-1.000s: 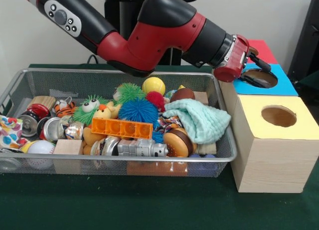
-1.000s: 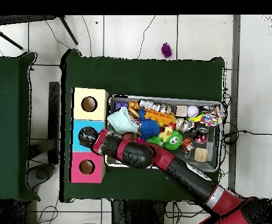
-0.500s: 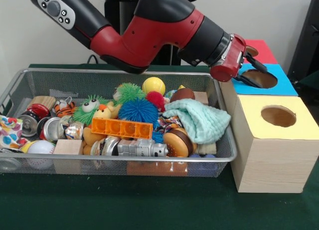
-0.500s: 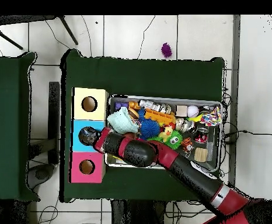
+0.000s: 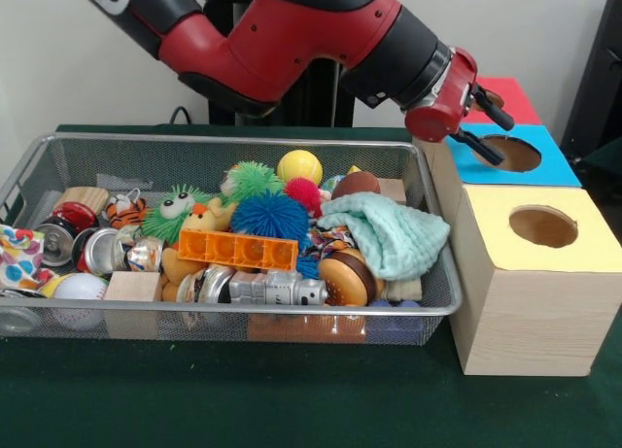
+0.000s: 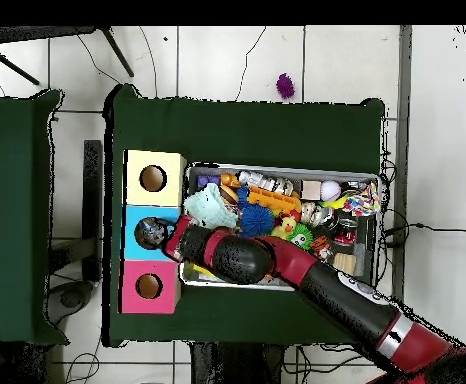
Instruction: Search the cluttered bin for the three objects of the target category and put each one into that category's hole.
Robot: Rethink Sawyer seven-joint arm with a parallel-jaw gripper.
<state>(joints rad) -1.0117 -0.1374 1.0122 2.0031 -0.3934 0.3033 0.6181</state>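
The cluttered bin (image 5: 58,147) sits at left on the table (image 5: 243,399), packed: cans look rigid and slick, spiky balls soft, the mint cloth (image 5: 389,232) limp; pinch it at a fold. Gripper (image 5: 483,121) above the blue box (image 5: 544,166), fingers spread, empty.

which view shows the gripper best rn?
Front view. The gripper shows side-on with both fingers spread and empty, above the blue box by its hole. In the overhead view it is only a small dark shape at the end of the arm, over that hole; its fingers cannot be made out.
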